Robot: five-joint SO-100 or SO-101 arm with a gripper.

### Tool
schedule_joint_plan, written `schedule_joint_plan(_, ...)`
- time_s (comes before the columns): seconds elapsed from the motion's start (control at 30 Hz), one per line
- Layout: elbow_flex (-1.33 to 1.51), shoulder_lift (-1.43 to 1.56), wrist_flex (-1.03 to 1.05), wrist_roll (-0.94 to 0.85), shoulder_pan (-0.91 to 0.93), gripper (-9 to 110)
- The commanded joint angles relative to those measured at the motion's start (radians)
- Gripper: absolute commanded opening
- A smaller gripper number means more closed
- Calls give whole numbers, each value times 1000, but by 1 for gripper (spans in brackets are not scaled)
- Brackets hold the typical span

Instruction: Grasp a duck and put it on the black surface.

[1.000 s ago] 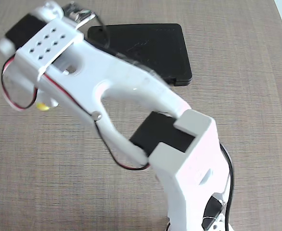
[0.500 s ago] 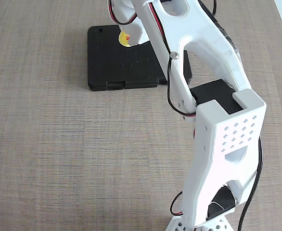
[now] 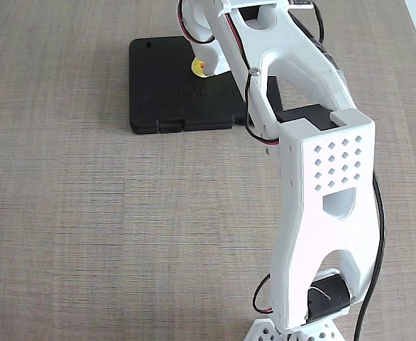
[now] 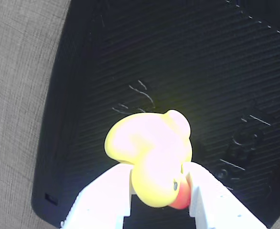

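The wood-grain table holds little besides the black case at the far end and the white arm, whose upper links cover the case's right part in the fixed view. From the wrist view, the gripper has its two white fingers closed against the sides of the yellow duck, red-orange beak toward the lower right. The duck sits over the scratched, ribbed black surface; whether it touches the case I cannot tell.
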Motion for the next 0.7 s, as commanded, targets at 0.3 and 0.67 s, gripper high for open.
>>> schedule_joint_plan(0.3,-44,72,3,0,12,27)
schedule_joint_plan(0.67,262,675,2,0,95,5)
